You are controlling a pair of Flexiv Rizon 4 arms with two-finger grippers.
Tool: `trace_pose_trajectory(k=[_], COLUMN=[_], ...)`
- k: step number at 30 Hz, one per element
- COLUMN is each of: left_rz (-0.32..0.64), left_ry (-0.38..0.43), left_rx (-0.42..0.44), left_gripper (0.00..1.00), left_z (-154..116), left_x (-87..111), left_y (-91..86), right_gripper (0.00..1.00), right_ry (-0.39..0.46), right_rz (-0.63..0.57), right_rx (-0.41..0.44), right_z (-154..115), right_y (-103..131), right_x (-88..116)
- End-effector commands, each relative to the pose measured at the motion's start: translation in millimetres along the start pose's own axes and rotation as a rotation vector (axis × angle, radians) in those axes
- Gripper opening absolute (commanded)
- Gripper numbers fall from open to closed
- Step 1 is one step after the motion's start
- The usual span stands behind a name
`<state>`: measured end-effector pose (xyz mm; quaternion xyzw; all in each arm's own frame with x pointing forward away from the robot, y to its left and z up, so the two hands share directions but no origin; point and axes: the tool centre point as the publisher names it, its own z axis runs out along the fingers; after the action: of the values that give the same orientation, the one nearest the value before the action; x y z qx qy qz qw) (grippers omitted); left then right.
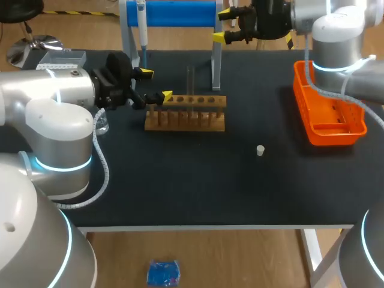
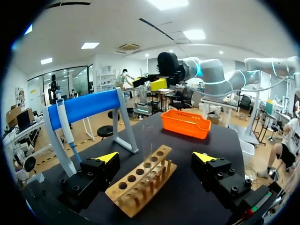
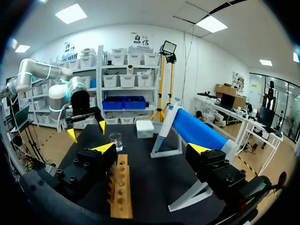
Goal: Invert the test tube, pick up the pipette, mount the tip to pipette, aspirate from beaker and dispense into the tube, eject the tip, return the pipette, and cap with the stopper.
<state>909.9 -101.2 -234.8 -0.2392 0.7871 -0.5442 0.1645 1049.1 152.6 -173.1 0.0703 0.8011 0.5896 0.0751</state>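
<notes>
A clear test tube [image 1: 190, 80] stands upright in the wooden rack [image 1: 186, 113]. My left gripper [image 1: 154, 84] is open just left of the rack. In its wrist view the rack [image 2: 143, 180] lies ahead of and between the open fingers of the left gripper [image 2: 155, 158]. The pipette [image 1: 142, 27] hangs on the blue stand [image 1: 180, 13]. My right gripper [image 1: 222, 25] is open, high by the stand's right leg. A small white stopper [image 1: 260, 150] lies right of the rack. The beaker [image 1: 102, 125] is partly hidden behind my left arm. The right wrist view shows the beaker [image 3: 116, 140] and the pipette [image 3: 168, 117].
An orange basket [image 1: 327, 111] sits at the table's right edge. A pale tip box [image 1: 63, 59] stands at the back left. The stand's legs [image 1: 216, 66] rise right behind the rack.
</notes>
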Motion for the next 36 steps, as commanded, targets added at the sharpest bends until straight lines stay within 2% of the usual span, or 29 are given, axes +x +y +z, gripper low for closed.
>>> trace_pose_trajectory(k=[1,9,12,15,25,36], left_rz=[0.000,0.000,0.000,0.000,0.000,0.000], left_ry=[-0.003,-0.003,-0.003,-0.003,-0.003,-0.003], left_rx=[0.005,0.005,0.005,0.005,0.005,0.005], left_gripper=[1.00,1.00,1.00,1.00,1.00,1.00], left_z=[1,1,1,1,1,1], left_x=[0.8,0.8,0.8,0.8,0.8,0.8], left_y=[1.0,1.0,1.0,1.0,1.0,1.0], right_gripper=[1.00,1.00,1.00,1.00,1.00,1.00], right_ry=[-0.007,0.014,0.009,0.005,0.023,0.029], right_rz=[-0.011,-0.028,-0.012,0.000,0.044,0.064], right_rx=[0.019,0.028,0.020,0.017,0.037,0.068], right_z=[-52,-123,-138,-157,-185,-177], right_y=[-5,-33,-46,-64,-122,-181], right_x=[35,92,102,122,172,214])
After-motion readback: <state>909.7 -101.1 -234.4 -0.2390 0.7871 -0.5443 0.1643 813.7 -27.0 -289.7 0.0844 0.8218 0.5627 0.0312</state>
